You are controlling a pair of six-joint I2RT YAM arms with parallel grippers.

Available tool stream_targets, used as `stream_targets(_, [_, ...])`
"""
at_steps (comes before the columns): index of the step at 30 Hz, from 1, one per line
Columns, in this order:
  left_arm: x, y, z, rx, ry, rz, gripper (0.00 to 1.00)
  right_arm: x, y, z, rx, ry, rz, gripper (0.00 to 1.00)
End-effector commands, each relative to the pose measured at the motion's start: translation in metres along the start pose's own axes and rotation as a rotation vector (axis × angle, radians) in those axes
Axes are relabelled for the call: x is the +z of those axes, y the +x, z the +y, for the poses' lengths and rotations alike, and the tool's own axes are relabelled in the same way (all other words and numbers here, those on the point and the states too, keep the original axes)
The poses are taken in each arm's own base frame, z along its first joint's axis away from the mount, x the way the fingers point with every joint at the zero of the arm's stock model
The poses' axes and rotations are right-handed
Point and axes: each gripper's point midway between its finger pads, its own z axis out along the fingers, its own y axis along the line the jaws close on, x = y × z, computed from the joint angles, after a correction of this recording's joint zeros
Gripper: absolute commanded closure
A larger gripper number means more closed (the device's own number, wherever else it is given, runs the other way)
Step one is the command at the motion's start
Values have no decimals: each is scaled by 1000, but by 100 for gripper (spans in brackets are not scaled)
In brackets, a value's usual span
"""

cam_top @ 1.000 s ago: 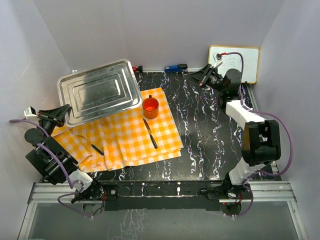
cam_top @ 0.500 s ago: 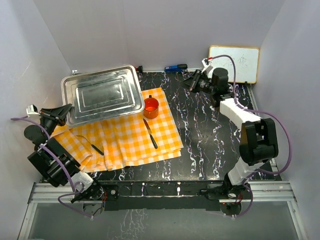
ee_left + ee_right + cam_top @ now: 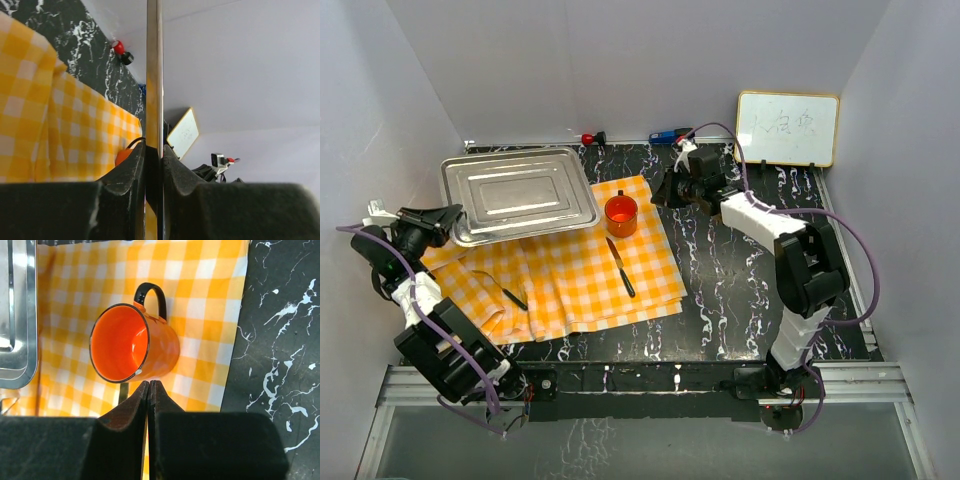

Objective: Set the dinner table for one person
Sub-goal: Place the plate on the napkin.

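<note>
The dinner table (image 3: 740,290) is a black marbled top. On its left lies an orange-and-white checked cloth (image 3: 570,275) carrying an orange mug (image 3: 621,213), a knife (image 3: 620,267) and a small dark utensil (image 3: 508,293). A steel tray (image 3: 520,192) hangs over the cloth's far left part. My left gripper (image 3: 448,220) is shut on the tray's left rim (image 3: 154,75), which runs between the fingers (image 3: 131,170). My right gripper (image 3: 663,192) hovers just right of the mug (image 3: 132,345), shut and empty (image 3: 149,384).
A whiteboard (image 3: 787,128) leans on the back wall at the right. A red-handled tool (image 3: 590,137) and a blue one (image 3: 670,134) lie along the table's far edge. White walls close in on both sides.
My right arm swung left from the whiteboard to the mug, and its jaws closed fully. The tray in my left gripper turned and now is squarer to the table's back edge.
</note>
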Motion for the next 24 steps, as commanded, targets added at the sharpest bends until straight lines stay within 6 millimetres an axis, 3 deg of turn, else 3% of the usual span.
stream_targets(1, [-1,1,1,-8,-38,-7,100,9,-23,9,-95,15,-62,100])
stream_targets(24, [-6,17,22,160,-346,58,100,62,42,15,-71,-60,69,100])
